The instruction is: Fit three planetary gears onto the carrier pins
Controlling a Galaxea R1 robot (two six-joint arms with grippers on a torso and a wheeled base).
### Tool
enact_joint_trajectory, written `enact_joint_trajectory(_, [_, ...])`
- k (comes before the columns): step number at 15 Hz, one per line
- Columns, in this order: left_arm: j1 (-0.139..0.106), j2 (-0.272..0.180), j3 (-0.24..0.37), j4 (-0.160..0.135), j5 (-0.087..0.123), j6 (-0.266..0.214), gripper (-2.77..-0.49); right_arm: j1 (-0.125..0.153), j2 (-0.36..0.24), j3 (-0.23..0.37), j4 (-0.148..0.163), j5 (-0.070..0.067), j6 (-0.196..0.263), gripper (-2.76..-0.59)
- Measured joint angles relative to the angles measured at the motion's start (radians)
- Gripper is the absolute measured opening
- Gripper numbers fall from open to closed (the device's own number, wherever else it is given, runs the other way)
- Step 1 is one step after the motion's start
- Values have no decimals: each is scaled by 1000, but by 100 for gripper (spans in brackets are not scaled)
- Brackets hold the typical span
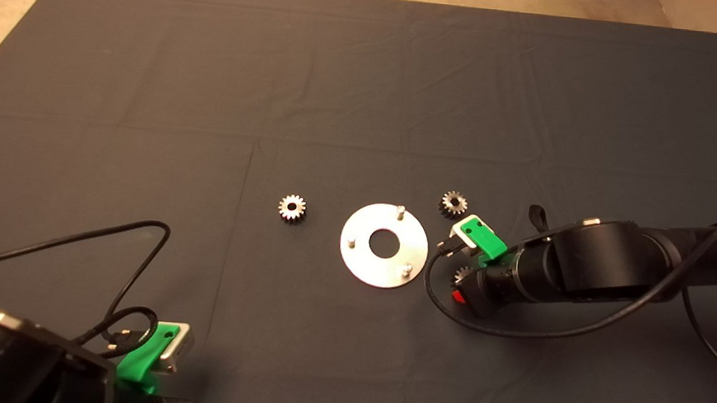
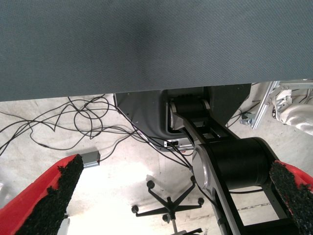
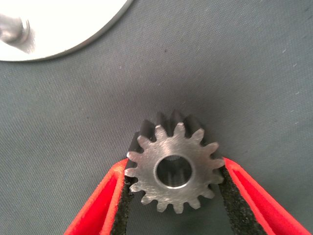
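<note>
We see the right gripper [image 3: 173, 188] low on the mat [image 1: 368, 85], pads clamped either side of a planetary gear [image 3: 172, 166], just right of the carrier disc [image 1: 384, 245] w/ three bare pins. Two more gears lie loose: one [image 1: 454, 203] beside the disc's upper right, one [image 1: 292, 208] to its left. Left gripper [image 2: 166, 196] parked lower left, fingers spread.

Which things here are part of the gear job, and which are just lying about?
For the job: gear in the right gripper; gear left of the disc; gear behind the right gripper; disc with three pins.
Lying about: left gripper, parked; floor cables; chair base.
</note>
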Motion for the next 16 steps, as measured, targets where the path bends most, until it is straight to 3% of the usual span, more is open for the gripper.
enact_joint_trajectory(4, [0, 0, 0, 0, 0, 0, -49, -7, 0, 0, -5, -2, 0, -226])
enact_joint_trajectory(13, [0, 0, 0, 0, 0, 0, -49, -11, 8, 0, -23, -6, 0, -226])
enact_joint_trajectory(16, [0, 0, 0, 0, 0, 1, -49, -11, 20, -8, -27, -6, 0, -217])
